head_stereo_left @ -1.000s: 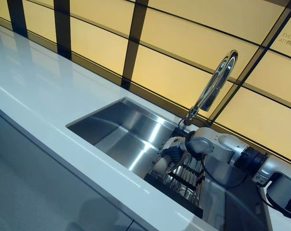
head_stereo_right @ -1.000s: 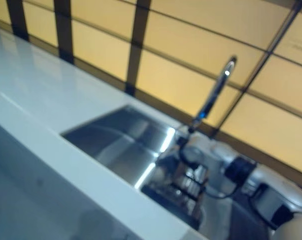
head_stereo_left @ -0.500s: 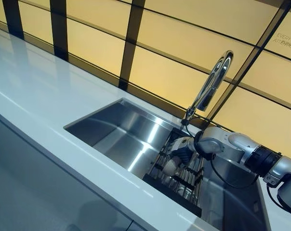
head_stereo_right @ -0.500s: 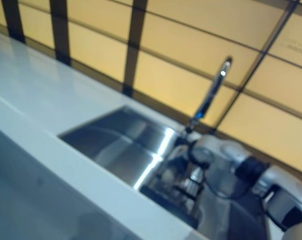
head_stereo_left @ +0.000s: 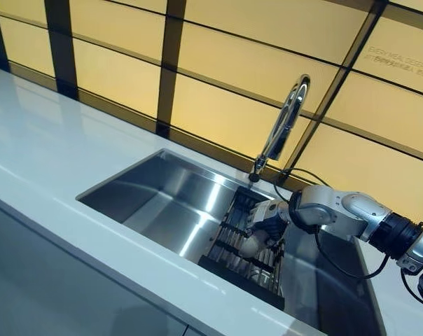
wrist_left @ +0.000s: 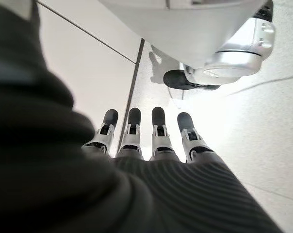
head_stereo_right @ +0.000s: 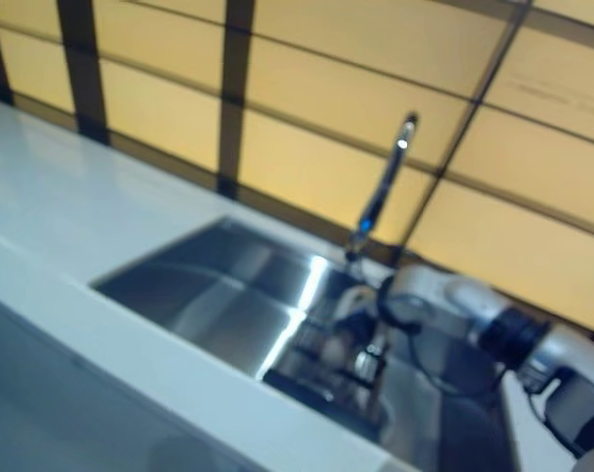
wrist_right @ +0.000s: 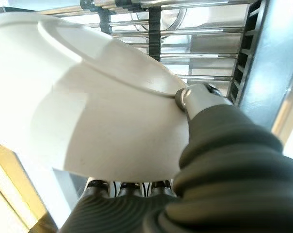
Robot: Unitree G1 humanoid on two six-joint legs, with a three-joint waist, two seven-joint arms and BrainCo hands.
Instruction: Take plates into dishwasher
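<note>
A brushed stainless-steel sink (head_stereo_left: pixel 162 192) gleams beside a polished chrome tap (head_stereo_left: pixel 285 119). The white table (head_stereo_left: pixel 50 150) is smooth and glossy. A dark rack (head_stereo_left: pixel 243 248) of shiny metal bars sits in the basin. The plate (wrist_right: pixel 88 97) looks glazed white, smooth ceramic; the floor (wrist_left: pixel 263 126) is pale and speckled.

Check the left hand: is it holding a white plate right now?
No. The left hand hangs with straight fingers over the pale floor, holding nothing; the white plate is in the right hand.
</note>
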